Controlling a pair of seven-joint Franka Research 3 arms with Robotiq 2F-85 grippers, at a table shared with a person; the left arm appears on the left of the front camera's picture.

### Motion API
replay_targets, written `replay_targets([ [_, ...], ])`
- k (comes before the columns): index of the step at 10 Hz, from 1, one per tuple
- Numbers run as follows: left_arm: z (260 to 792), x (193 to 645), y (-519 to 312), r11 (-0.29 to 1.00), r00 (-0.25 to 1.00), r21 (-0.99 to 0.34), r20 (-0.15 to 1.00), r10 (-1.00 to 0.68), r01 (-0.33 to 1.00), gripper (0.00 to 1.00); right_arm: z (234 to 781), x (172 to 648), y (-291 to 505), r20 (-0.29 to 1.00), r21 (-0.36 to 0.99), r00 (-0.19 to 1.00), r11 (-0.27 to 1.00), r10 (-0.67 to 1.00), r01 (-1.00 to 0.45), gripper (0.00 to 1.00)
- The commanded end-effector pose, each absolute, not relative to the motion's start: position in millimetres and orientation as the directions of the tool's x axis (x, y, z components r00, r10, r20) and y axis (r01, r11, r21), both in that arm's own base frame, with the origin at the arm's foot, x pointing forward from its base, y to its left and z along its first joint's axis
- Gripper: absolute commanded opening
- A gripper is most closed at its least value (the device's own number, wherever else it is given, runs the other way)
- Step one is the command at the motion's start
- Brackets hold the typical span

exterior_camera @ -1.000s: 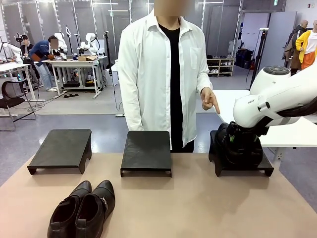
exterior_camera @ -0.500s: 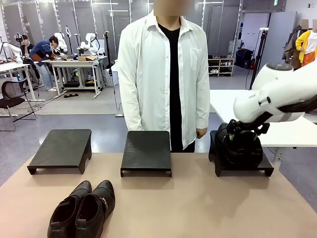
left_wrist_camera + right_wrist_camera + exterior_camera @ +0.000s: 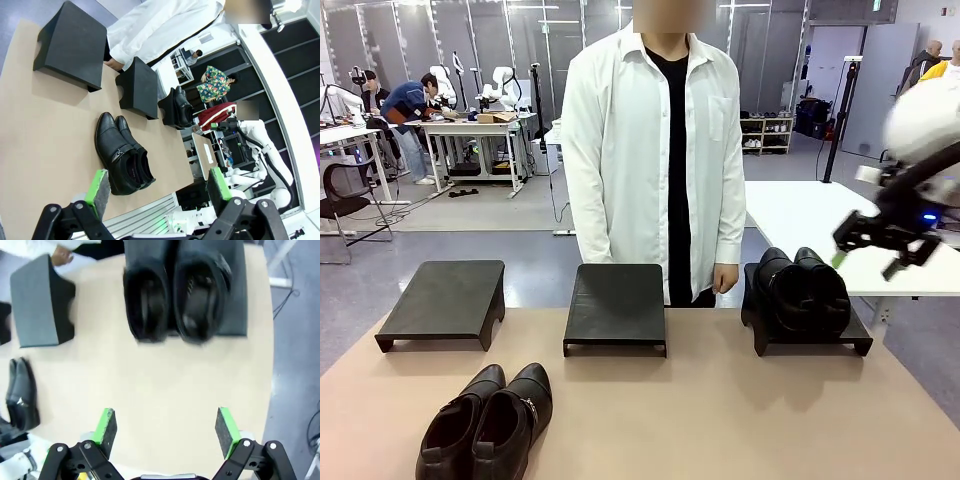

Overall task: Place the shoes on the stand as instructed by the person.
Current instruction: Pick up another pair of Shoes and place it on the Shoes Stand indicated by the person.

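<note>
Shoes (image 3: 485,425) — one pair lies at the table's (image 3: 720,420) near-left edge; the left claw (image 3: 157,186) faces it, jaws wide. Second pair (image 3: 800,292) sits on the right stand (image 3: 860,342) by the far-right corner — the right claw (image 3: 166,432) hovers above, wide, gripping nothing.

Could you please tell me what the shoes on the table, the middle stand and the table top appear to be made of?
Black dress shoes: probably polished leather, going by the soft sheen on the toes. Low black middle stand: matte and dark, perhaps coated metal or plastic; I cannot tell which. Tan table top: smooth and matte, possibly laminate.
</note>
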State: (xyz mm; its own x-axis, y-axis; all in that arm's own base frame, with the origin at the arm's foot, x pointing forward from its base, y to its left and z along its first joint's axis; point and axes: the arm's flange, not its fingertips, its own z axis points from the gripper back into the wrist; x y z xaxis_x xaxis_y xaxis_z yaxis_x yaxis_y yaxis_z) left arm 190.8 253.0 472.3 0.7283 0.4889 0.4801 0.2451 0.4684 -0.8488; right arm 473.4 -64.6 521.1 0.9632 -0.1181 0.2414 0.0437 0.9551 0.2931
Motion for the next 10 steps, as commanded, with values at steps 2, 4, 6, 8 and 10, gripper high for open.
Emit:
replay_targets([
  [2, 473.3, 190.2, 253.1, 0.466, 0.727, -0.847, 0.485, 0.485, 0.254, 1.0, 507.2, 399.9, -149.8, 0.166, 0.533, 0.971, 0.844, -0.173, 0.06, 1.0],
  [4, 473.3, 190.2, 253.1, 0.466, 0.727, -0.847, 0.485, 0.485, 0.254, 1.0, 489.3, 339.9, -206.1, 0.119, 0.675, 0.968, 0.733, -0.221, 0.085, 1.0],
  [6, 473.3, 190.2, 253.1, 0.466, 0.727, -0.847, 0.485, 0.485, 0.254, 1.0, 453.0, 275.3, -256.2, 0.082, 0.846, 0.961, 0.528, -0.264, 0.073, 1.0],
  [8, 473.3, 190.2, 253.1, 0.466, 0.727, -0.847, 0.485, 0.485, 0.254, 1.0, 409.5, 239.9, -288.5, 0.068, 0.95, 0.954, 0.311, -0.291, 0.027, 1.0],
  [10, 473.3, 190.2, 253.1, 0.466, 0.727, -0.847, 0.485, 0.485, 0.254, 1.0, 364.2, 218.8, -305.0, 0.008, 0.976, 0.945, 0.209, -0.327, 0.064, 1.0],
])
